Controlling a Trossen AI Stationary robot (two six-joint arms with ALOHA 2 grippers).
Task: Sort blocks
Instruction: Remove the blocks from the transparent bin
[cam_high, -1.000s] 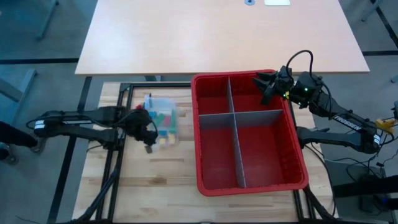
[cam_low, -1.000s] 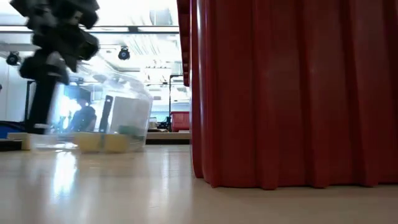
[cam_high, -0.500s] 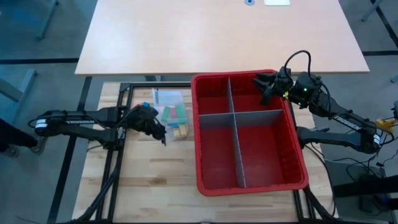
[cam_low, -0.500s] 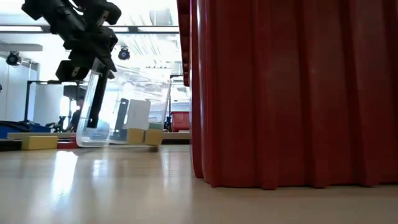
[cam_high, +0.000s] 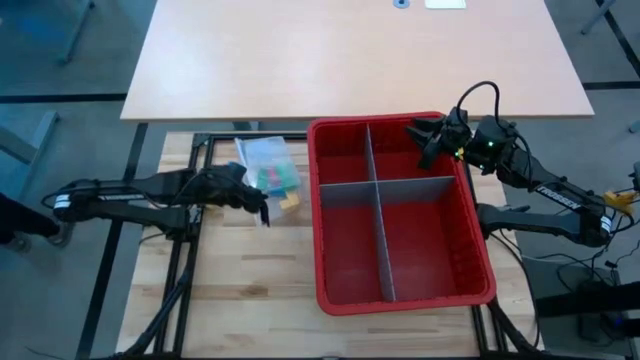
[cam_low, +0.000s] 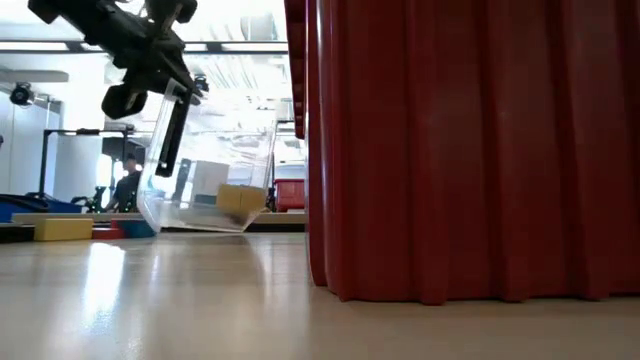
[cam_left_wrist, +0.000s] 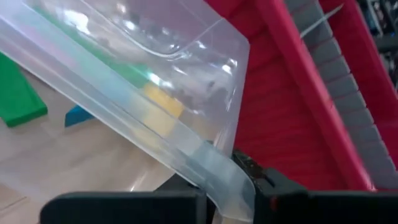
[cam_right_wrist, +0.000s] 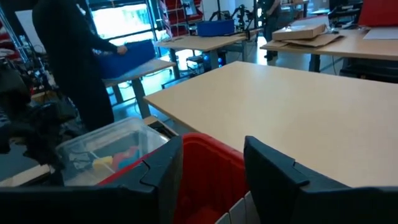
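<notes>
A small clear tub (cam_high: 262, 158) stands tipped on the wooden table, left of the red bin, with my left gripper (cam_high: 260, 208) shut on it. Green and red blocks (cam_high: 280, 178) and a yellow block (cam_high: 291, 200) show at the tub. In the left wrist view a green block (cam_left_wrist: 18, 96) and a blue block (cam_left_wrist: 78, 115) lie on the wood, and a yellow one (cam_left_wrist: 163, 102) shows through the tub's wall. My right gripper (cam_high: 422, 135) hangs open over the bin's far right corner, nothing between its fingers (cam_right_wrist: 163, 174). My left gripper pinches the tub's rim at a corner (cam_left_wrist: 229, 185) between its two fingers, one inside the tub and one outside. It comes slanting down from the table's left side. The tub (cam_low: 215, 170) is tilted, its held side raised and its low edge (cam_low: 150, 218) on the table.
The red bin (cam_high: 318, 200), split into four by grey divider panels (cam_high: 375, 180), fills the table's right half. In the low view a yellow block (cam_low: 62, 228) and a red one (cam_low: 110, 230) lie on the table left of the tub. A larger pale table stands beyond.
My left gripper has shut on the tub's rim, risen a little and tipped upward. The tub has gone toward the table's far edge and now stands tilted, its held side raised. Blocks that lay at the tub have shifted with it.
</notes>
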